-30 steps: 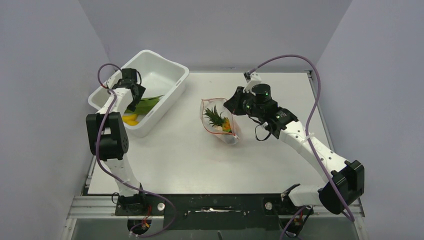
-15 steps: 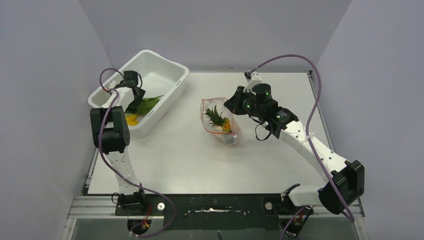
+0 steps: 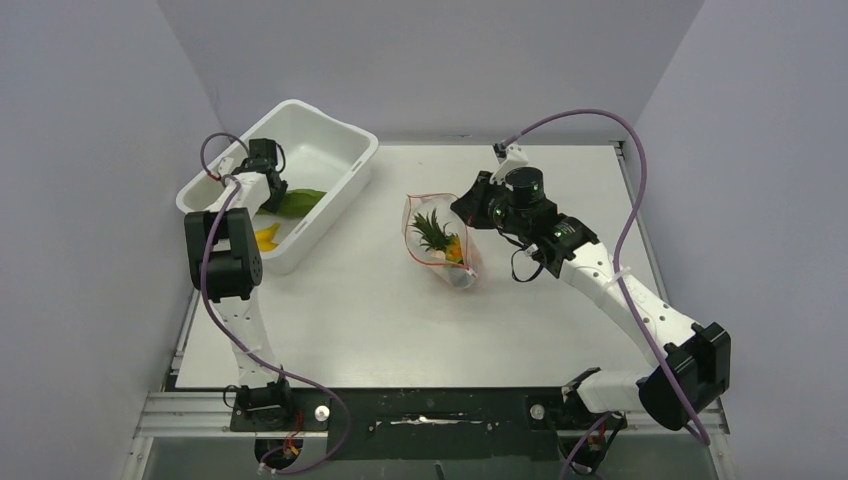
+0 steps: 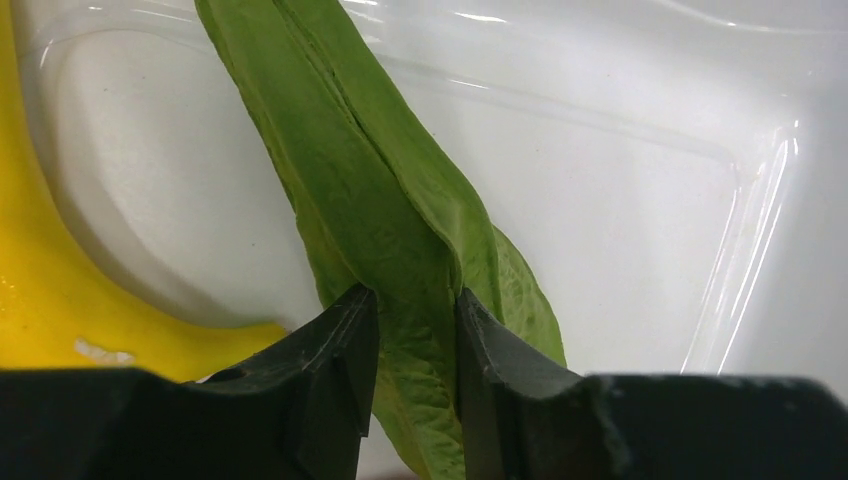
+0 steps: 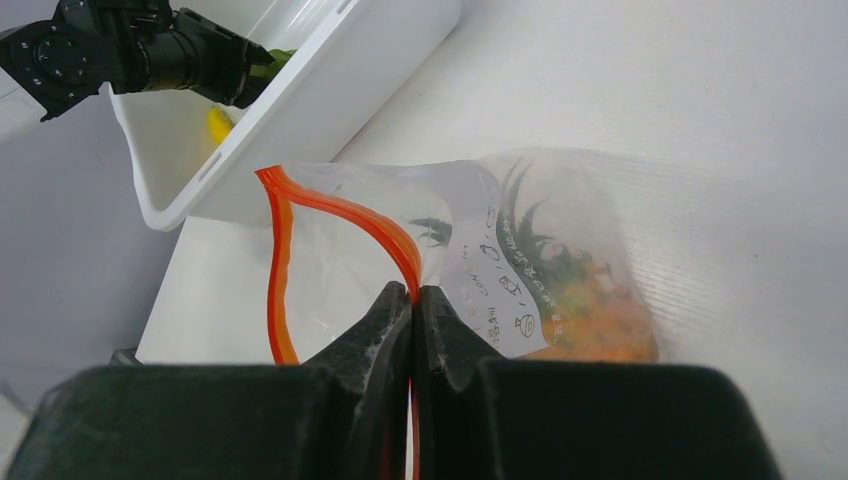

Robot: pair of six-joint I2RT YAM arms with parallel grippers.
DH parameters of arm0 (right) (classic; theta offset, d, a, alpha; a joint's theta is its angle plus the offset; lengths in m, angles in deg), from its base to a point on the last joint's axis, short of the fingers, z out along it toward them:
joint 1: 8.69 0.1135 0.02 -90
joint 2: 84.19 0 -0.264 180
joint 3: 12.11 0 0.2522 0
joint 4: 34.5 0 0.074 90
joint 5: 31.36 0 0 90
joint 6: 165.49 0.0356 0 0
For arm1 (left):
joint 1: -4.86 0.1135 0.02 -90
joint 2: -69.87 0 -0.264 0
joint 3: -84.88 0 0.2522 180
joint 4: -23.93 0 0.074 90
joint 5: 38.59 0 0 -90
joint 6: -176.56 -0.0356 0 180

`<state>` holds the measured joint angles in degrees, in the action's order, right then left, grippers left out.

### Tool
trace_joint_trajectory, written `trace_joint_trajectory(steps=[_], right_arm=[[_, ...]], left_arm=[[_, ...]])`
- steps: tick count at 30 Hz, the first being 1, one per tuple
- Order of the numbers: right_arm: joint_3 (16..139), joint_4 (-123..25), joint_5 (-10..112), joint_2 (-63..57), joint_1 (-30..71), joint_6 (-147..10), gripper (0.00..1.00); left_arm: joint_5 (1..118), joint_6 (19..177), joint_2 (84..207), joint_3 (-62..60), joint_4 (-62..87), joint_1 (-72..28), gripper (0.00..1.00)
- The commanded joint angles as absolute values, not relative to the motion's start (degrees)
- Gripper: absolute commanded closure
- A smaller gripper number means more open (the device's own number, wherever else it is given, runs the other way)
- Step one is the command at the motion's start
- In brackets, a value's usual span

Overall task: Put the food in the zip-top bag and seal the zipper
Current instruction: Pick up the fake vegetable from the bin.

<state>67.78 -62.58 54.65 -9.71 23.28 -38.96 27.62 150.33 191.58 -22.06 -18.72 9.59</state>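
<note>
My left gripper point(image 4: 415, 300) is down in the white tub point(image 3: 340, 160) and closing on a green leafy piece point(image 4: 370, 170), which also shows in the top view point(image 3: 298, 201). The yellow banana point(image 4: 40, 300) lies beside it in the tub point(image 3: 266, 236). My right gripper point(image 5: 413, 290) is shut on the red zipper point(image 5: 340, 212) of the clear zip-top bag point(image 3: 440, 245), holding its mouth open. The orange pineapple point(image 3: 436, 236) with its green crown lies inside the bag point(image 5: 590, 310). The red chili is not in view.
The large white tub stands at the table's back left, its rim close to the left arm's wrist. The right arm's purple cable point(image 3: 600, 125) loops above the back of the table. Grey walls close in on three sides.
My left gripper has moved down in the tub and begun closing on the green leaf. The right gripper and bag have barely moved.
</note>
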Motion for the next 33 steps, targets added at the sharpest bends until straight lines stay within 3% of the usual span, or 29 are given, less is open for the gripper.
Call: trace_joint_trajectory(steps=[1,33], right_arm=[[70.03,-60.04,55.95,-11.82,23.82,-38.14,1.00],[66.25,-57.24,55.02,-13.34,24.05,-37.98,1.00]], left_arm=[[28.15,148.91,191.15,-22.47,-12.73,9.87,0.72],[24.27,127.16,169.44,-10.98,4.10,3.54,0.78]])
